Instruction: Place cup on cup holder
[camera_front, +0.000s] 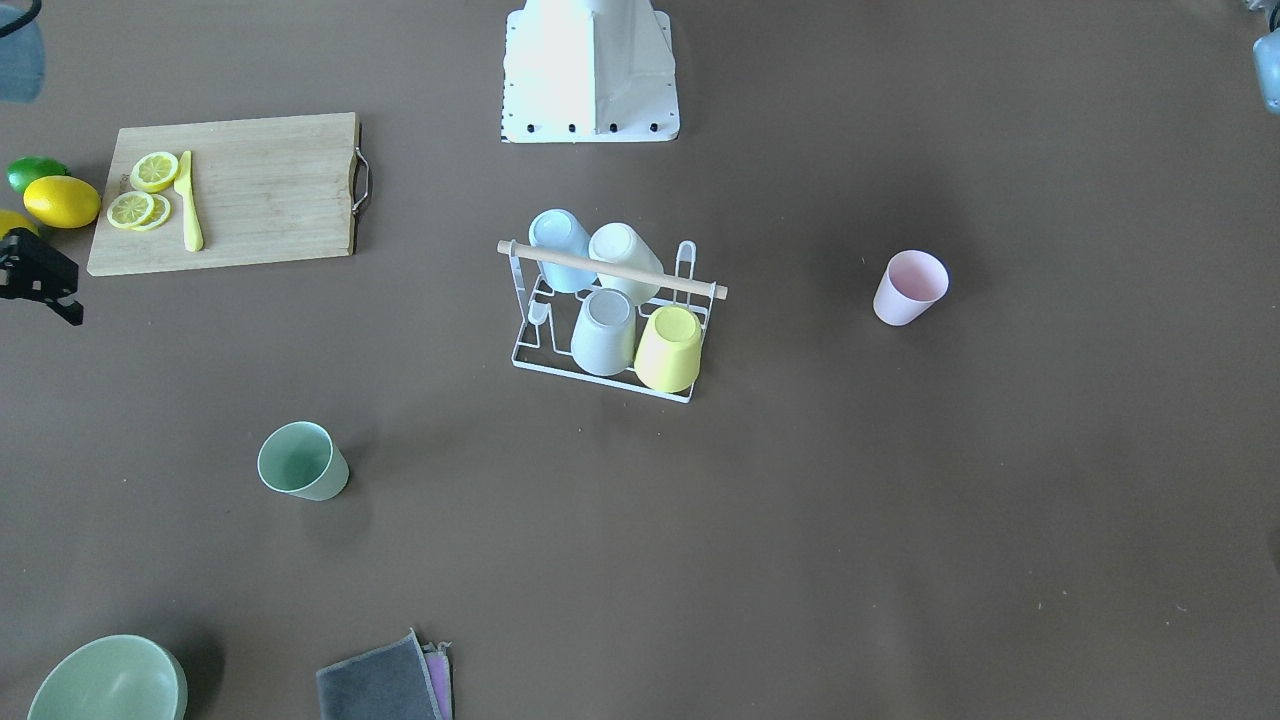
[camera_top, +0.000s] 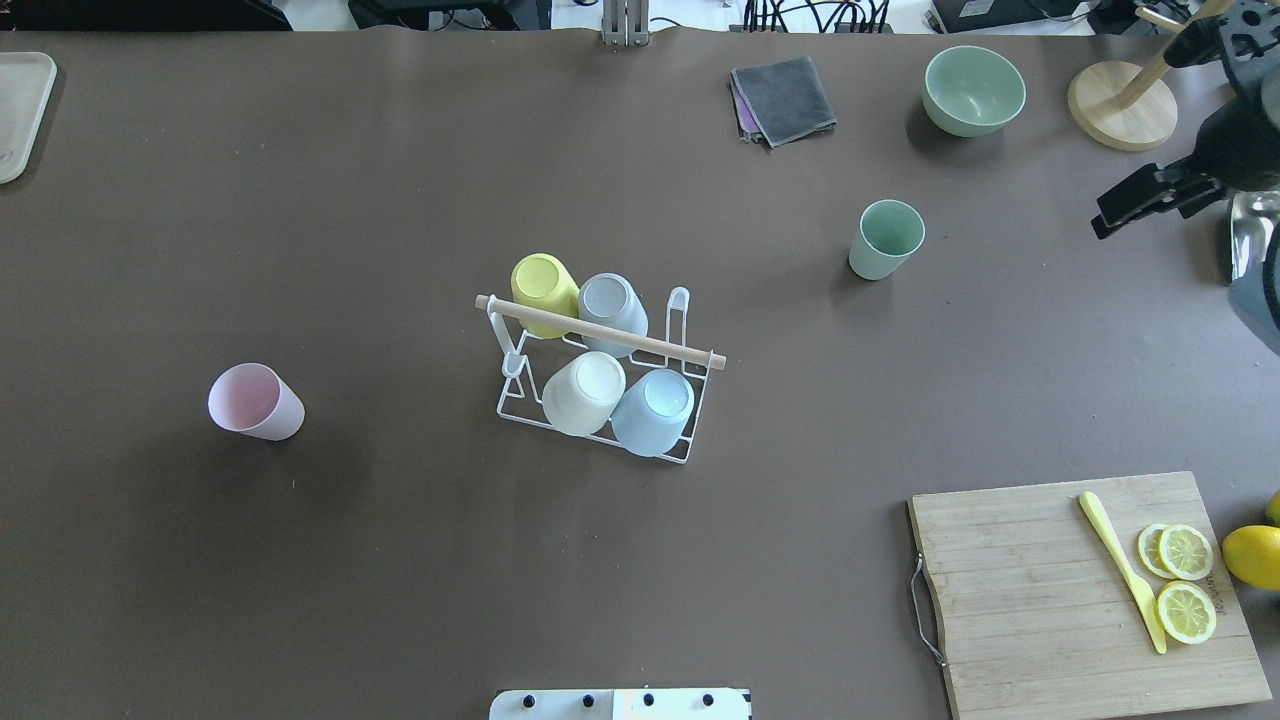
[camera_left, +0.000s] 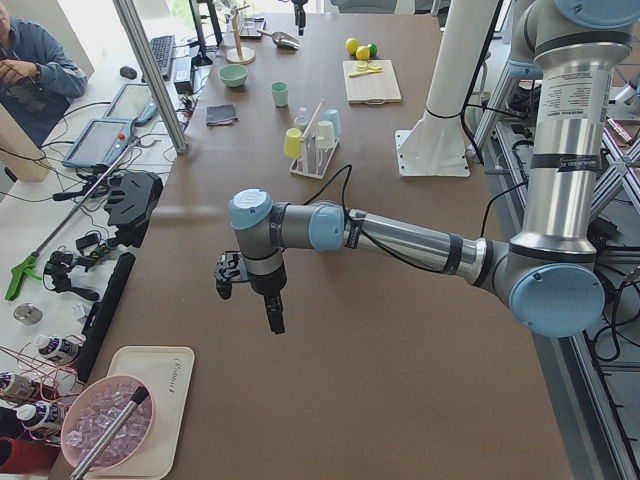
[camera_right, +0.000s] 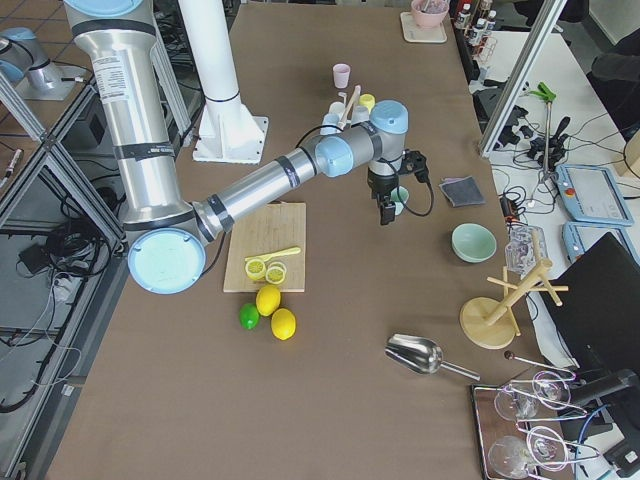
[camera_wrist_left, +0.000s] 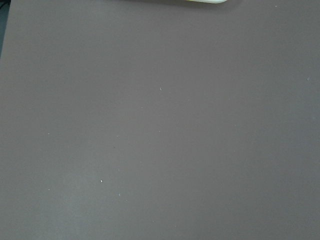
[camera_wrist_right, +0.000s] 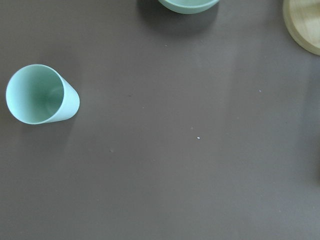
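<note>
The cup holder (camera_top: 600, 332), a white wire rack with a wooden rod handle, stands mid-table in the front view (camera_front: 610, 270). It carries several upside-down cups: yellow, grey, cream and blue. A pink cup (camera_top: 255, 402) stands upright to its left. A green cup (camera_top: 885, 238) stands upright to its far right and also shows in the right wrist view (camera_wrist_right: 42, 95). My right gripper (camera_top: 1105, 222) hovers right of the green cup; its jaws are wide open. My left gripper (camera_left: 272, 322) hangs over bare table far from the rack, shown only from the side.
A wooden cutting board (camera_top: 1030, 560) with lemon slices and a yellow knife lies front right, with lemons (camera_top: 1255, 555) beside it. A green bowl (camera_top: 973, 90), a grey cloth (camera_top: 785, 98) and a wooden stand (camera_top: 1120, 105) sit at the far edge. A pale tray (camera_top: 20, 110) is far left.
</note>
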